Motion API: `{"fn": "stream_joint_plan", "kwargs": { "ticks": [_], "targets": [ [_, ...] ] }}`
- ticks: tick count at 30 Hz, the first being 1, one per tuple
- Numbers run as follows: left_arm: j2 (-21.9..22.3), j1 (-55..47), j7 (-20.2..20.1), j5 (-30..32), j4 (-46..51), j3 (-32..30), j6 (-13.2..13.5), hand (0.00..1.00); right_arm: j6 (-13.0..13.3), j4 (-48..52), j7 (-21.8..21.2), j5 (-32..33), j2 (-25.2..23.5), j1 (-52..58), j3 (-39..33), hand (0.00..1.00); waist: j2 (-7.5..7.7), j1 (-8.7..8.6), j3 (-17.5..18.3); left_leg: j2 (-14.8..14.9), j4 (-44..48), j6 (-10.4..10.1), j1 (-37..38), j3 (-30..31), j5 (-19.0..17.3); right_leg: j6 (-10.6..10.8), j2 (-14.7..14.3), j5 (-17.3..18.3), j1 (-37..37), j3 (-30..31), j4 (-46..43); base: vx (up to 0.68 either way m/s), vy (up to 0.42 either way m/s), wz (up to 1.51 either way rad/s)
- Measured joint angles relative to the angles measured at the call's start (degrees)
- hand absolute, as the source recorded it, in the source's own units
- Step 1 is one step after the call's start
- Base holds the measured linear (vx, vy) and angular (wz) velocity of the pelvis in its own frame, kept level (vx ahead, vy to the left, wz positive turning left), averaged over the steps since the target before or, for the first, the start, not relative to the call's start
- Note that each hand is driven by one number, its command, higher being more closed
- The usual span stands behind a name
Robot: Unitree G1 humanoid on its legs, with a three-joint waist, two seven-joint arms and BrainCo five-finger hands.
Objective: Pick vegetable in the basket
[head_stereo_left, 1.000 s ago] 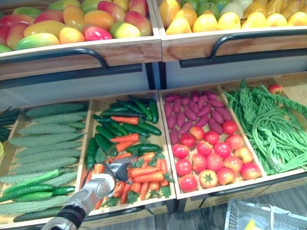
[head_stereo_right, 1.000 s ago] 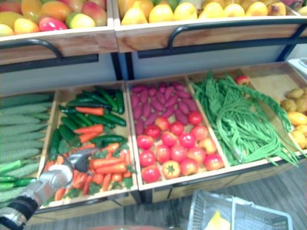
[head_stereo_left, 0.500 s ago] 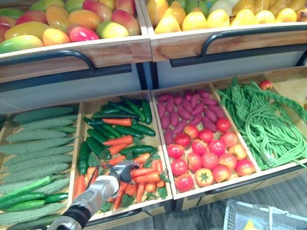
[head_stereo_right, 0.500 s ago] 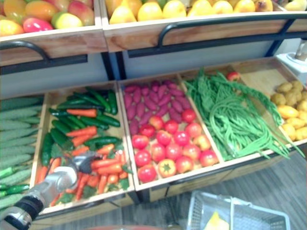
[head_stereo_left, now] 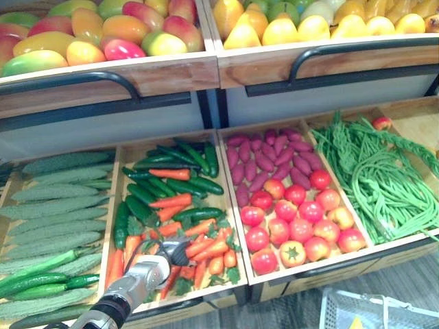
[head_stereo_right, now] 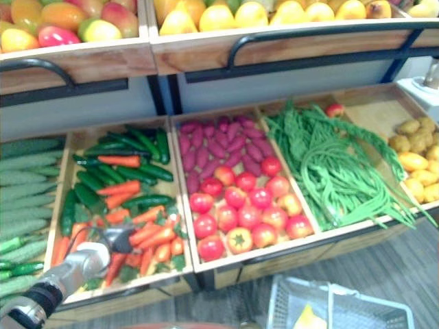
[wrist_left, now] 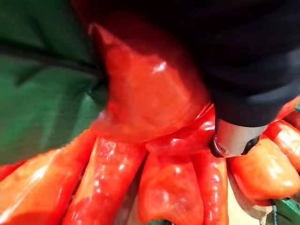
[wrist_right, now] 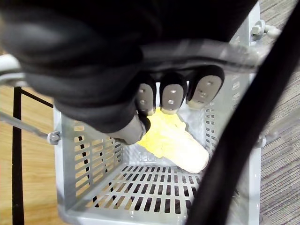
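Left hand in the carrots, right hand on the basket

One wooden crate (head_stereo_left: 206,297) holds heaped orange carrots (head_stereo_left: 206,247), too overlapped to count, long axes slanting front-left to back-right. One grey slotted plastic basket (wrist_right: 89,164) holds one yellow vegetable (wrist_right: 183,150). The right hand (wrist_right: 173,96) curls round its grey handle (wrist_right: 201,51). The left hand (head_stereo_left: 151,269) rests among the carrots, finger state unclear.
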State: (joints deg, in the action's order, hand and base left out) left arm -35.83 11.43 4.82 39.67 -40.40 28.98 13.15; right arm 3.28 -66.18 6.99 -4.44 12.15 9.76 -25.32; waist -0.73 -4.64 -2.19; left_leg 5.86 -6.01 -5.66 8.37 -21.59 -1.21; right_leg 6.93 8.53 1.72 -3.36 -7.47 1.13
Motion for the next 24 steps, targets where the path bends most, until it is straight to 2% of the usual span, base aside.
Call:
{"fn": "stream_joint_plan", "kwargs": {
  "ticks": [6, 14, 18, 24],
  "targets": [
    [0.0, 1.1, 1.5, -0.1, -0.8, -0.4, -0.1, 1.0, 0.0, 0.0, 0.0, 0.0, -0.1, 0.0, 1.1, 1.0, 0.05, 0.03, 0.0, 0.0, 0.0, 0.0, -0.1, 0.2, 0.0, 0.0, 0.0, 0.0, 0.0, -0.4, 0.0, 0.0, 0.0, 0.0],
    [-0.5, 6.9, 4.1, -0.2, -0.7, -7.0, -1.1, 1.0, -0.1, 0.1, 0.2, 0.0, -0.4, 0.0, 1.1, 1.0, 0.18, 0.07, 0.2, 0.0, 0.0, 0.0, -0.2, 0.5, 0.1, 0.0, 0.0, 0.0, -0.1, -0.7, 0.0, 0.0, 0.0, 0.0],
    [-0.7, 7.6, 4.1, -0.2, 0.9, -8.0, -1.3, 1.0, -0.2, 0.1, 0.4, 0.0, -0.4, 0.0, 1.0, 1.0, 0.18, 0.1, 0.2, 0.1, 0.0, 0.0, -0.2, 0.5, 0.1, 0.0, 0.0, 0.0, -0.1, -0.8, 0.0, 0.0, 0.0, 0.0],
    [-3.2, 7.6, 5.5, -0.8, 4.3, -9.0, -0.6, 1.0, -0.3, 0.3, 1.3, -0.1, -0.4, -0.1, 0.4, 1.0, 0.43, 0.2, 0.2, 0.1, 0.0, 0.0, -0.3, 0.6, 0.2, 0.0, 0.0, 0.0, 0.1, -0.9, -0.3, 0.0, 0.0, 0.0]
  ]
}}
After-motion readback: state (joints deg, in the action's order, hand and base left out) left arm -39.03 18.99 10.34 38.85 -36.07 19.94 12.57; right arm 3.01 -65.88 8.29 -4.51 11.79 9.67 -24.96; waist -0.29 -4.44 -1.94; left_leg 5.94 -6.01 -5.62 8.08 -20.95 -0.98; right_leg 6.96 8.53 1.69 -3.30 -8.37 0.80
